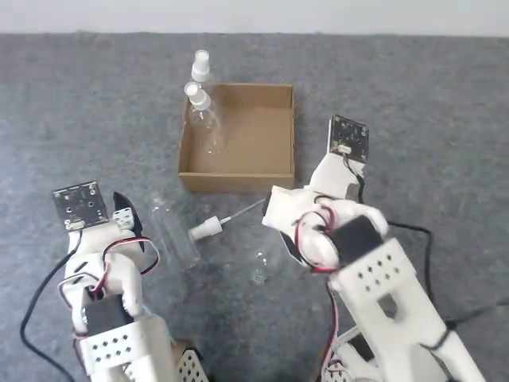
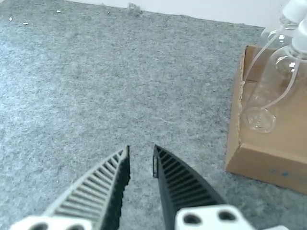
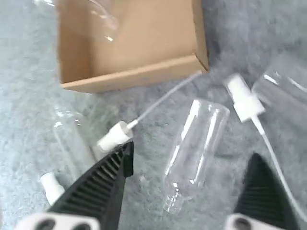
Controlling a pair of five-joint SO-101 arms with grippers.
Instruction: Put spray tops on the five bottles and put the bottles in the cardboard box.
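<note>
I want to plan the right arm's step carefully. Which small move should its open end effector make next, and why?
Probably lower the right end effector and close it on the uncapped bottle. The end effector is open and the bottle lies directly under it. The bottle has no top yet, and a loose spray top lies close by, in front of the cardboard box.

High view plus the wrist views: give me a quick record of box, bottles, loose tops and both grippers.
left gripper: slightly open, empty
right gripper: wide open, empty
box: open, on grey mat
capped bottle: in box, by a wall
second capped bottle: at box's far edge, inside or outside unclear
bare bottle: lying on mat near left gripper
second bare bottle: lying under right gripper
loose top: on mat before box, tube attached
</note>
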